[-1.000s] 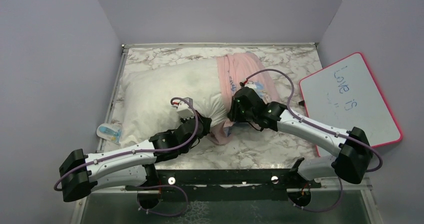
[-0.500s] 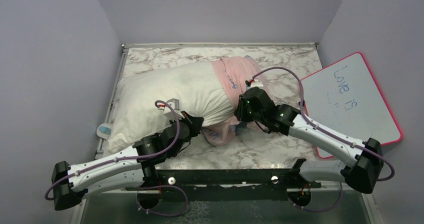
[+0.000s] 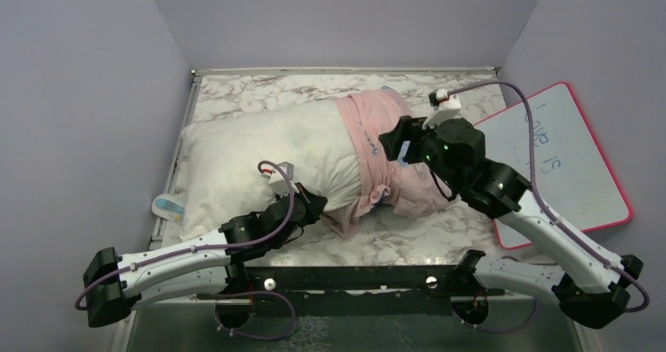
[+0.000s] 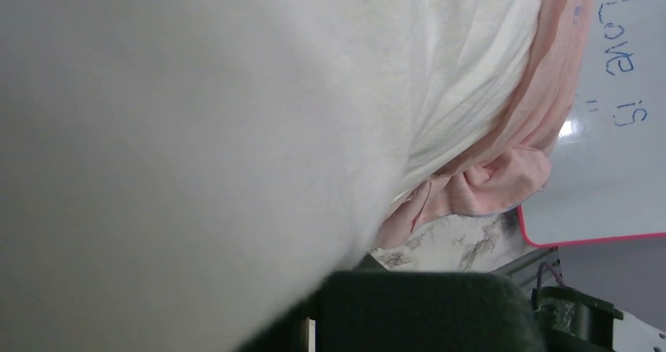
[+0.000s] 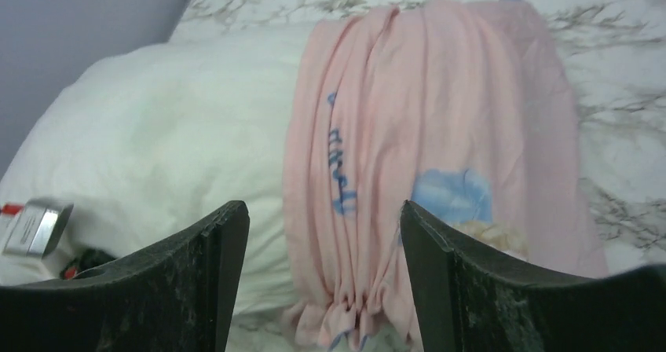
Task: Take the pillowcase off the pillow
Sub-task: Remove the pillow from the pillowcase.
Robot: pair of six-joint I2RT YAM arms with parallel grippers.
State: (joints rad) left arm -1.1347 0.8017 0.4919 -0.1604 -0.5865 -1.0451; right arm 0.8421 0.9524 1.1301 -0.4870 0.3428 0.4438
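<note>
The pillow (image 3: 267, 152) lies across the left and centre of the counter (image 3: 408, 234). Most of its length is bare and white.

The pillowcase (image 3: 385, 152) is bunched in folds around the right end of the pillow, pink side up. Blue lettering and a small blue print patch show on it. Its lower edge spills onto the counter just beside the pillow's near corner.

The left gripper (image 3: 316, 203) is closed at the near edge of the pillow, close to the pillowcase hem. It appears to pinch the pillow. The contact point is hidden in the top view, and the left wrist view shows white fabric pressed close.

The right gripper (image 5: 322, 209) is open, with nothing between its fingers. It hangs above the bunched pillowcase, apart from it.

A pink-framed whiteboard (image 3: 565, 155) lies at the right edge of the counter, near the pillowcase.
</note>
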